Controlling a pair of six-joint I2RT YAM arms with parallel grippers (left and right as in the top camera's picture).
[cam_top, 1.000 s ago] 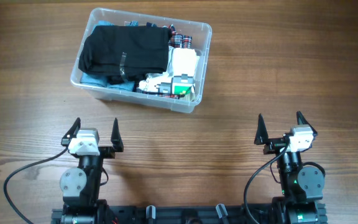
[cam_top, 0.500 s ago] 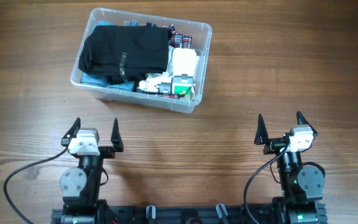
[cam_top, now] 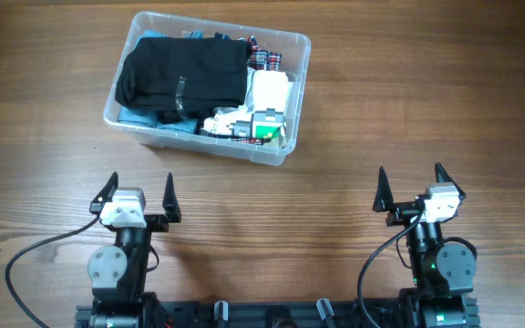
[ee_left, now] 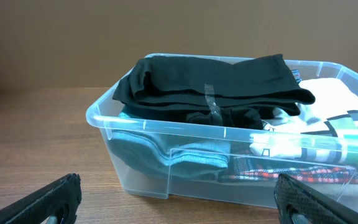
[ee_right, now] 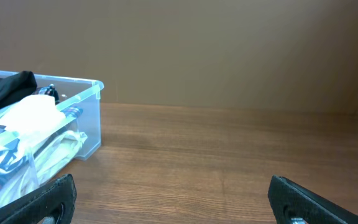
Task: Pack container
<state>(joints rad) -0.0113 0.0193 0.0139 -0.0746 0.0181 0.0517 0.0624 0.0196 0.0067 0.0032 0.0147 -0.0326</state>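
A clear plastic container [cam_top: 190, 141], filled with a folded black garment [cam_top: 185, 73] and white packets [cam_top: 267, 96], sits far and left on the wooden worktop [cam_top: 272, 219], well apart from the left gripper [cam_top: 140, 182] and right gripper [cam_top: 409, 173] at the near edge, both with jaws spread wide.

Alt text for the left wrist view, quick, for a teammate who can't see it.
A clear container on a wooden table, packed with a folded black garment on top, teal cloth beneath and white items at right. The open left gripper's dark fingertips show in the bottom corners, short of the container.
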